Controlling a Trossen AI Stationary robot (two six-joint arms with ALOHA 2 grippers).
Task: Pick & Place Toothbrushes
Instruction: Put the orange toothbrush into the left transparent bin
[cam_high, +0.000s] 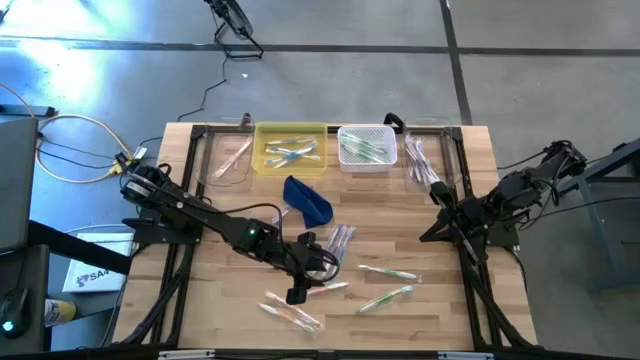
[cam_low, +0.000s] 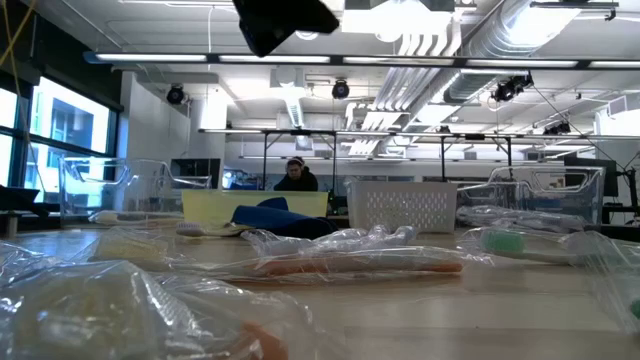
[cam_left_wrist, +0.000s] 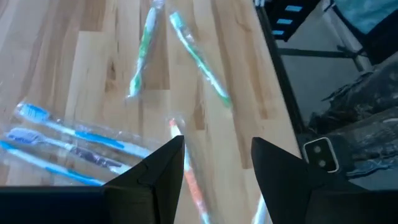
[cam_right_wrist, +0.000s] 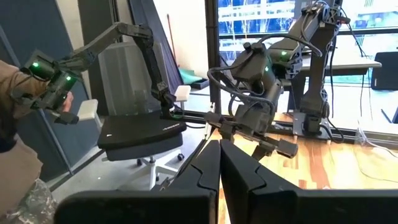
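On the pale wooden plank worktop (cam_high: 420, 310), thin plastic-wrapped toothbrushes (cam_high: 386, 272) lie scattered, more filling a yellow tray (cam_high: 262, 133) and white slotted basket (cam_high: 365, 131). The left pincer (cam_high: 298, 290) hangs released over an orange-accented wrapped toothbrush (cam_left_wrist: 191, 180). The right pincer (cam_high: 438, 192), clenched, waits right of centre.

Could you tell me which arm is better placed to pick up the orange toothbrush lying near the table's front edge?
The left. Its end effector hangs open directly over the orange toothbrush, which shows between its fingers in the left wrist view. The right end effector waits shut at the table's right side.
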